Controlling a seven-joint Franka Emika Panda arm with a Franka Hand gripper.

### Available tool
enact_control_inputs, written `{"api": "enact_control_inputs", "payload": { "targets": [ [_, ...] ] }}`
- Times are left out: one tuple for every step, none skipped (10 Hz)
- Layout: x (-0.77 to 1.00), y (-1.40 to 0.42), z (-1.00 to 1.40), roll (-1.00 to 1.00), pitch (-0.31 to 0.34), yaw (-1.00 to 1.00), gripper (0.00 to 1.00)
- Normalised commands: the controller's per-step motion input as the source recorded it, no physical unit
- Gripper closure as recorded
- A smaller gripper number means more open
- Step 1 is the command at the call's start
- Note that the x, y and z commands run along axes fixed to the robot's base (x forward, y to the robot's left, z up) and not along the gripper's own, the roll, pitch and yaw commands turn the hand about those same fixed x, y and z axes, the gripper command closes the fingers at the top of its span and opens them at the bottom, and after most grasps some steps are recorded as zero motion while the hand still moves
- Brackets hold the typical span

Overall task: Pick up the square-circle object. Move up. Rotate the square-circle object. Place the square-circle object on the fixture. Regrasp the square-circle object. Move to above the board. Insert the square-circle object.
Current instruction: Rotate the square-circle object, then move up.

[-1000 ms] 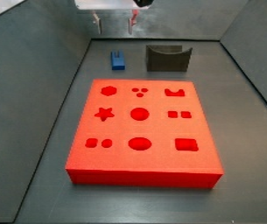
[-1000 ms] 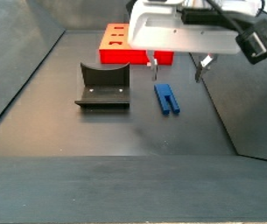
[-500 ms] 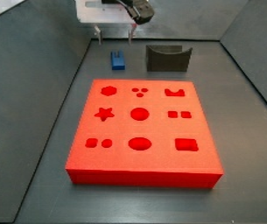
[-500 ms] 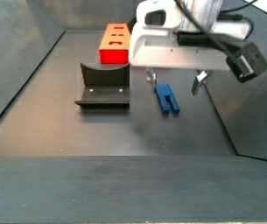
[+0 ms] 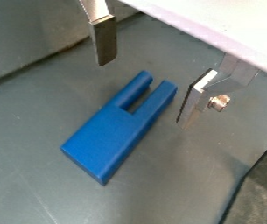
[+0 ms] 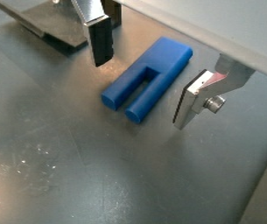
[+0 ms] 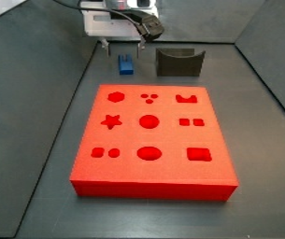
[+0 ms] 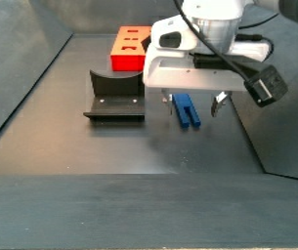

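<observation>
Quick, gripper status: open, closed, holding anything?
Gripper: open, holding nothing; its fingers straddle the square-circle object, which lies on the floor, not touching it.

Surroundings: floor and enclosure walls.
Dark grey matte floor [image 7: 145, 217]; plain grey walls [image 7: 20, 65] slope up at left, right and far side.
</observation>
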Motion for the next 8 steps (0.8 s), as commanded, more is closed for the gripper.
{"api": "enact_control_inputs", "payload": {
  "targets": [
    [0.04,0.02,-0.35,-0.16,-0.102,0.01,0.00],
    [0.03,0.02,-0.31,-0.16,-0.110,0.00,0.00],
    [0.03,0.02,-0.22,-0.17,-0.125,0.00,0.00],
    [0.00,0.00,0.00,0.00,0.000,0.00,1.00],
    [0.00,0.00,0.83,0.00,0.000,0.00,1.00],
    [-0.01,0.00,0.82,0.00,0.008,0.00,1.00],
    [-0.03,0.00,0.69,0.01,0.031,-0.01,1.00],
    [-0.02,0.00,0.62,0.02,0.046,-0.01,1.00]
  ]
}}
